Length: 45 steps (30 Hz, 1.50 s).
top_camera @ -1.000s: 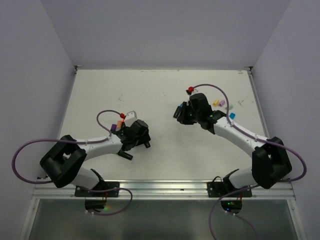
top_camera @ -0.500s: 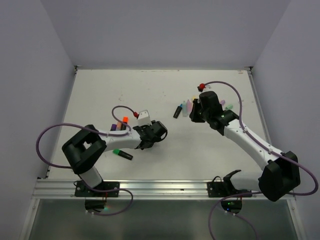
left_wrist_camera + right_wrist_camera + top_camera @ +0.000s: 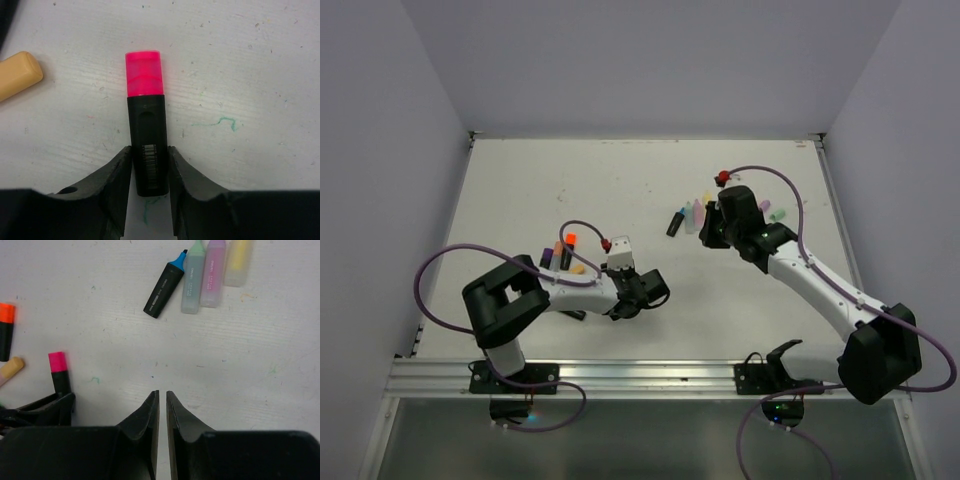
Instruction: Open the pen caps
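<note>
A black pen (image 3: 147,130) with a pink cap (image 3: 144,73) lies flat on the table. My left gripper (image 3: 150,148) is shut on its bare rear end, one finger pressing each side of the barrel. In the top view the left gripper (image 3: 652,290) is at the near middle. My right gripper (image 3: 162,392) is shut on nothing and hovers over bare table, at the right in the top view (image 3: 715,226). The pink-capped pen (image 3: 60,375) also shows at the lower left of the right wrist view.
An uncapped black pen with a blue tip (image 3: 164,290) lies beside mint (image 3: 192,282), pink (image 3: 214,277) and yellow (image 3: 237,262) pens. Purple and orange-capped pens (image 3: 556,256) lie behind the left arm. A tan pen (image 3: 17,75) is nearby. Loose caps (image 3: 772,210) lie at the far right.
My left arm has swung right toward the near middle and its jaws have closed onto the pink-capped pen. The right arm drew back to the right, then held still.
</note>
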Available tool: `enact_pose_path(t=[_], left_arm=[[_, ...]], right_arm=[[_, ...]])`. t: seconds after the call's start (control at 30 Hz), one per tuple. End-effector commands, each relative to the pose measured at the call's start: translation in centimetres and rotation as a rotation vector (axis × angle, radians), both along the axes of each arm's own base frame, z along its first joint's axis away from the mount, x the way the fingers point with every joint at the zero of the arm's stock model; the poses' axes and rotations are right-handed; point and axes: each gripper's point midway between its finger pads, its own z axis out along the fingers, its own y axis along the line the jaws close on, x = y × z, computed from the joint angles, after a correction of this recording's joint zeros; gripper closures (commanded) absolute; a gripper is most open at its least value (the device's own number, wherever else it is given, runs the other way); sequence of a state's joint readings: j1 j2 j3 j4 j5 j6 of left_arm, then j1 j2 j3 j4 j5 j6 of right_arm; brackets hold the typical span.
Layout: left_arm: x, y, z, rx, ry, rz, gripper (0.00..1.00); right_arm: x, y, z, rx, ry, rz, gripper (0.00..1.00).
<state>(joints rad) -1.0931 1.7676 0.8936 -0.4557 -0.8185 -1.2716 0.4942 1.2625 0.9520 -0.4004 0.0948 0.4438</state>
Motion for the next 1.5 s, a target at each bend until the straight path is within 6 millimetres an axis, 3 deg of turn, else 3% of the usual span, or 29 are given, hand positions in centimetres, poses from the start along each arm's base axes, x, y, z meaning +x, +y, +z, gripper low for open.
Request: enact_pose_path(t=[0.0,0.1,0.17,0.23,0.37,0.43,0.47,0.5,0.6,0.73,0.9,1.07,1.23,1.47], left_arm=[[-7.0,5.1,-7.1,0.128,0.33,0.05,0.65],[-6.7,5.4,-7.2,0.163,0.323,0.047,0.78],[-6.7,5.4,-7.4,0.167,0.322,0.034,1.0],[-6.3,5.1,-7.1,0.156,0.306,0.022,1.0],[-5.2,4.4,-4.7,0.148,0.235,-0.128,1.0],[-3.7,1.0,-1.2,-0.023,0.111,-0.235,1.0],[-4.1,1.5,-1.0,-0.017,0.105,-0.312,1.0],[-3.2,-0.6,2.1,-0.138,0.009,-0.363,1.0],[-3.0,-1.2,4.3,-0.169,-0.04,-0.458,1.0],[-2.6,-1.9,5.0,-0.165,-0.058,-0.522,1.0],[-2.8,-2.8,5.3,-0.238,-0.094,-0.546,1.0],[-2.7,-2.8,6.2,-0.27,-0.126,-0.542,1.0],[-2.3,-2.9,7.3,-0.28,-0.16,-0.535,1.0],[-2.0,-3.8,8.4,-0.305,-0.181,-0.554,1.0]], right_arm=[[0.3,-0.1,1.1,0.012,-0.044,-0.001,0.85],[0.2,0.0,0.9,0.019,-0.04,0.002,0.85],[0.2,0.1,0.8,0.025,-0.036,0.004,0.85],[0.4,0.8,0.6,0.047,-0.038,0.028,0.81],[0.2,2.9,-0.3,0.096,0.011,0.117,0.48],[0.2,4.2,-0.4,0.142,0.023,0.169,0.39],[0.2,4.8,-0.3,0.163,0.023,0.187,0.27],[0.5,5.3,-0.6,0.183,0.02,0.197,0.25],[0.3,6.7,-0.8,0.235,0.049,0.242,0.24],[-0.4,10.1,-1.5,0.375,0.106,0.368,0.24],[-1.2,12.9,-2.9,0.482,0.155,0.434,0.27],[-2.2,14.2,-4.6,0.568,0.224,0.44,0.3],[-3.6,15.8,-5.3,0.604,0.263,0.483,0.32],[-3.7,17.2,-5.4,0.637,0.269,0.498,0.38]])
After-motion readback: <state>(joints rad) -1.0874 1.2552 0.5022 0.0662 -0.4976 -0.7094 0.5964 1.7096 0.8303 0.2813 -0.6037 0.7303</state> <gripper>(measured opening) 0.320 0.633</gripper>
